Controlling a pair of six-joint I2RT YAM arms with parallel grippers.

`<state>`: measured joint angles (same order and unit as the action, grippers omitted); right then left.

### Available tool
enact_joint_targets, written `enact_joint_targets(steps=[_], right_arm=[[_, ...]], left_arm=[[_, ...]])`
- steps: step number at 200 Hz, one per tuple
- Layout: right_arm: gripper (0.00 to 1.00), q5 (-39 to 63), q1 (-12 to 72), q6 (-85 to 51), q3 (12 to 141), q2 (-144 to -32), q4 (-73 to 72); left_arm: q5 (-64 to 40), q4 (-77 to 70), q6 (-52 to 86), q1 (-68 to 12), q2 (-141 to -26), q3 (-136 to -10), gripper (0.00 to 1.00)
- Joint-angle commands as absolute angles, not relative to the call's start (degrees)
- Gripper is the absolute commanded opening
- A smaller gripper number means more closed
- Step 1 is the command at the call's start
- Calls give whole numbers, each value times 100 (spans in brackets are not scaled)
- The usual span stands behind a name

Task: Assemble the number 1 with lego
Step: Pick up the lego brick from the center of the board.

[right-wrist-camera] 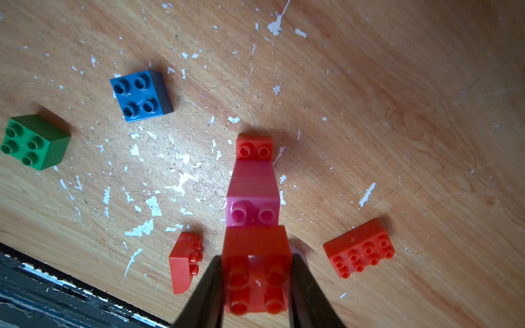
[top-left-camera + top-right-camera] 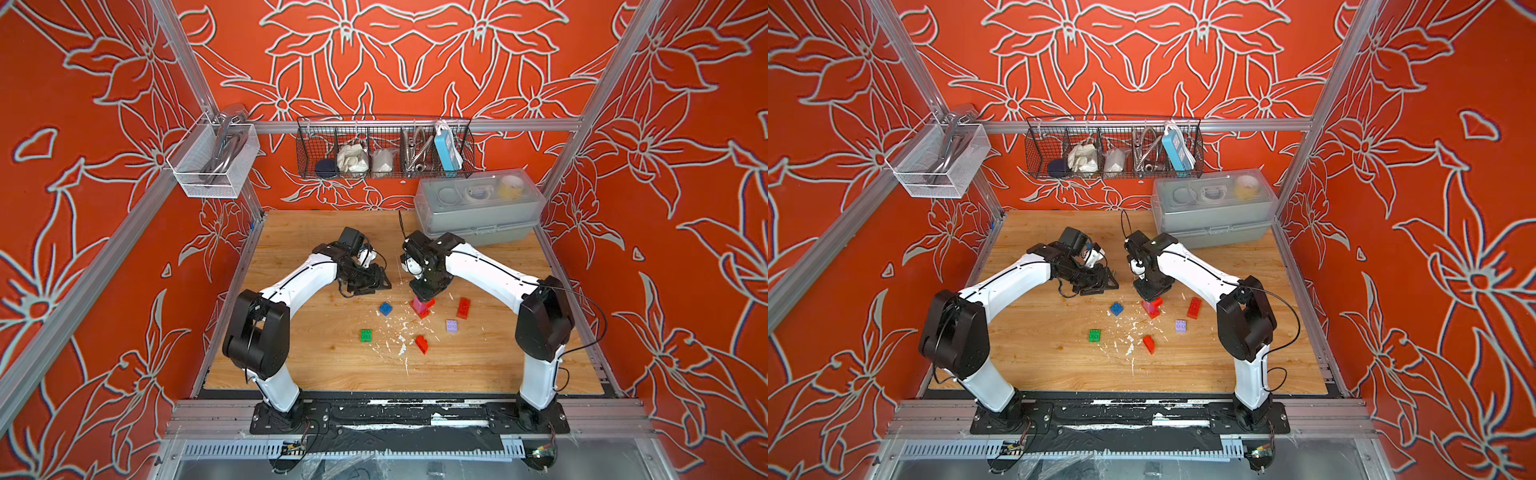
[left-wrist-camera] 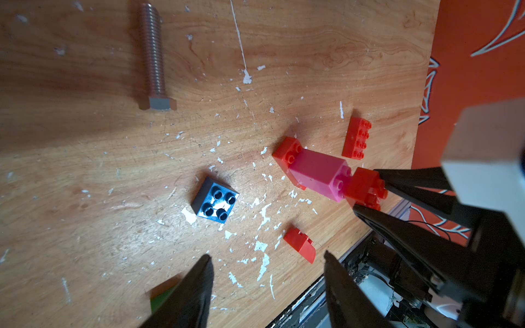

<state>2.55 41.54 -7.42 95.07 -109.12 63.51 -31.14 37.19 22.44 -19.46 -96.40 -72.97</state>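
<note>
R gripper pinches red brick atop upright pink column on red base, mid-table. Brick sits btwn fingers, two pink studs bare beyond. L gripper spread, empty, nearby toward left edge.

Orange floral-patterned walls enclose a paint-flecked wooden tabletop, a wire basket hanging behind.
</note>
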Motion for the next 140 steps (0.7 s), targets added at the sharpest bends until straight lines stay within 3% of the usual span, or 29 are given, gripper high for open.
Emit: enact_joint_targets(steps=[1, 140], right_arm=[[31, 285, 4140, -770, 9501, -11008, 6317], [31, 379, 4140, -776, 9273, -11048, 6319]], left_arm=[[-3120, 3806, 2149, -1951, -9697, -7339, 61], [-3199, 3753, 2145, -1969, -9644, -7321, 61]])
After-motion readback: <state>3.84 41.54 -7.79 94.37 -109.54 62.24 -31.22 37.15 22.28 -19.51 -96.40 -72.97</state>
